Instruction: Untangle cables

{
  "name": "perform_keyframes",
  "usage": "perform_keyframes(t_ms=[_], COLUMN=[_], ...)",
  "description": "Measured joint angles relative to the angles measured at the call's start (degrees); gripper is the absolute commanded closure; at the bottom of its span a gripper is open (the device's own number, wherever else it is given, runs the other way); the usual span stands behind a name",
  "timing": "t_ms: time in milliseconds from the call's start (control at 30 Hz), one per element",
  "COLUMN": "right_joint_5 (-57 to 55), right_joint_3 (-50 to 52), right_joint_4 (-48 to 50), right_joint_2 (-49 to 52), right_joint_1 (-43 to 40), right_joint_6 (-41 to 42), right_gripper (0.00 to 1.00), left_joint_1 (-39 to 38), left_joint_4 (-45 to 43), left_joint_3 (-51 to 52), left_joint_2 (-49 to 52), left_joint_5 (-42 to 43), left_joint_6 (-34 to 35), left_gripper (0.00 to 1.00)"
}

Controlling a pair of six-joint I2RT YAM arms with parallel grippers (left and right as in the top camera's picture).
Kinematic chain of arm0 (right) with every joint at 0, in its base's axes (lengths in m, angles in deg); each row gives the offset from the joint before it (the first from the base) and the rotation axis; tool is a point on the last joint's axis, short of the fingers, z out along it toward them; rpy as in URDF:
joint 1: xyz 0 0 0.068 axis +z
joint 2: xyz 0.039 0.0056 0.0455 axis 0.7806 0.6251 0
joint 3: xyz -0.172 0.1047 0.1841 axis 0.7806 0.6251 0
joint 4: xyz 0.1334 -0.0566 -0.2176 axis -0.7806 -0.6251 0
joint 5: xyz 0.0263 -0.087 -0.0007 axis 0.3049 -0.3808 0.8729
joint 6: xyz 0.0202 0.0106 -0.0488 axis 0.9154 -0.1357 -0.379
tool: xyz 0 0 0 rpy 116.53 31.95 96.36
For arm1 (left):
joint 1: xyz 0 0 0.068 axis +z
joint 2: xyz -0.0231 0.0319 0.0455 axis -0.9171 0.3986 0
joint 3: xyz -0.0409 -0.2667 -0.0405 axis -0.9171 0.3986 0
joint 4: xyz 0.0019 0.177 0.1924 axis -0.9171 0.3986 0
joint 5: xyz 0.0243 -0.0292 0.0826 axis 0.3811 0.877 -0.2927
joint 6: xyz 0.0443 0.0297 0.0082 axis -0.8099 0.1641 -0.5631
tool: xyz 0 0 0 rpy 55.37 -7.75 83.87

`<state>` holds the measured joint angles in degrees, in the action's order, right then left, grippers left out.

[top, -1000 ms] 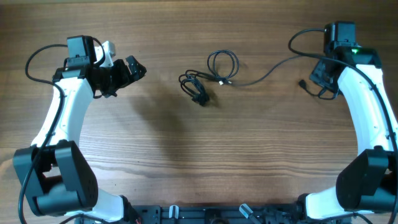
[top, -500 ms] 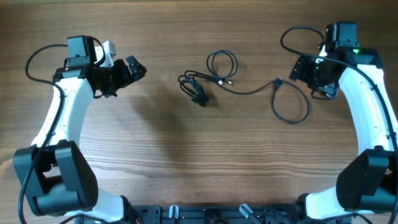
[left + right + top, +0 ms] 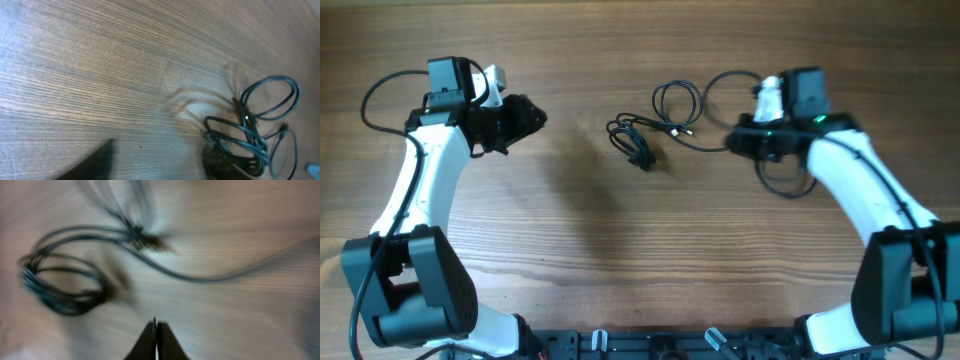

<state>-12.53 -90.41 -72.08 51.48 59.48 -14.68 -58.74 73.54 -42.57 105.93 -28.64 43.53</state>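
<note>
The cables lie in the middle of the table as a small knotted bundle (image 3: pixel 635 141) with a round loop (image 3: pixel 677 101) beside it. One long strand (image 3: pixel 705 148) runs right and curls under my right arm. My left gripper (image 3: pixel 527 116) hovers well left of the bundle, jaws apart and empty. In the left wrist view the bundle (image 3: pixel 250 142) lies ahead and to the right of that gripper (image 3: pixel 160 155). My right gripper (image 3: pixel 734 141) sits over the long strand, shut. The blurred right wrist view shows its fingers (image 3: pixel 156 330) pressed together, with the strand (image 3: pixel 200 278) and the coil (image 3: pixel 57 290) ahead.
The wooden table (image 3: pixel 620 250) carries only the cables. Thick black arm wires arc above each wrist camera. Both arm bases stand at the near edge.
My right arm has let go of the cable end and swung left towards the centre, and its jaws have closed. The freed strand has slackened into a loop. My left jaws have narrowed.
</note>
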Motion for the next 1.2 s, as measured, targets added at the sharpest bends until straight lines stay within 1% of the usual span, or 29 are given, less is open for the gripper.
perform_keyframes(t_ms=[33, 100, 233, 367, 500, 700, 800, 900, 1067, 1200], right_joint_5=[1.55, 3.04, 4.39, 4.48, 2.6, -0.02, -0.24, -0.85, -3.26, -5.55], right_joint_3=[2.25, 5.25, 8.98, 9.49, 9.49, 9.53, 9.51, 9.46, 9.01, 8.31], right_joint_4=[5.46, 13.14, 24.15, 29.22, 30.93, 33.94, 34.18, 34.1, 34.21, 34.34], right_joint_2=[0.04, 0.04, 0.15, 1.36, 3.58, 7.15, 7.34, 6.45, 1.66, 0.94], right_joint_1=[2.14, 5.4, 11.76, 18.32, 24.68, 30.71, 31.36, 29.66, 23.76, 19.93], right_joint_6=[2.03, 5.73, 12.26, 15.87, 17.99, 18.82, 18.82, 18.51, 18.34, 18.34], right_gripper=[0.96, 0.96, 0.96, 0.96, 0.96, 0.95, 0.96, 0.96, 0.96, 0.96], left_joint_1=[0.0, 0.0, -0.15, -0.2, -0.2, -0.2, -0.2, -0.2, -0.2, -0.2], left_joint_4=[-0.04, 0.0, -0.07, -0.04, -0.04, -0.04, -0.02, -0.02, -0.04, -0.04], left_joint_3=[0.0, 0.02, 0.02, 0.02, 0.02, 0.02, 0.02, 0.02, 0.02, 0.02], left_joint_2=[0.0, 0.0, 0.0, 0.0, 0.0, 0.0, 0.0, 0.0, 0.0, 0.0], left_joint_5=[0.02, 0.02, 0.0, 0.02, 0.0, 0.0, 0.02, 0.0, 0.02, 0.0], left_joint_6=[-0.17, -0.33, -0.28, -0.28, -0.28, -0.28, -0.28, -0.28, -0.28, -0.28], left_gripper=[0.76, 0.75, 0.73, 0.73, 0.72, 0.72, 0.72, 0.72, 0.72, 0.72])
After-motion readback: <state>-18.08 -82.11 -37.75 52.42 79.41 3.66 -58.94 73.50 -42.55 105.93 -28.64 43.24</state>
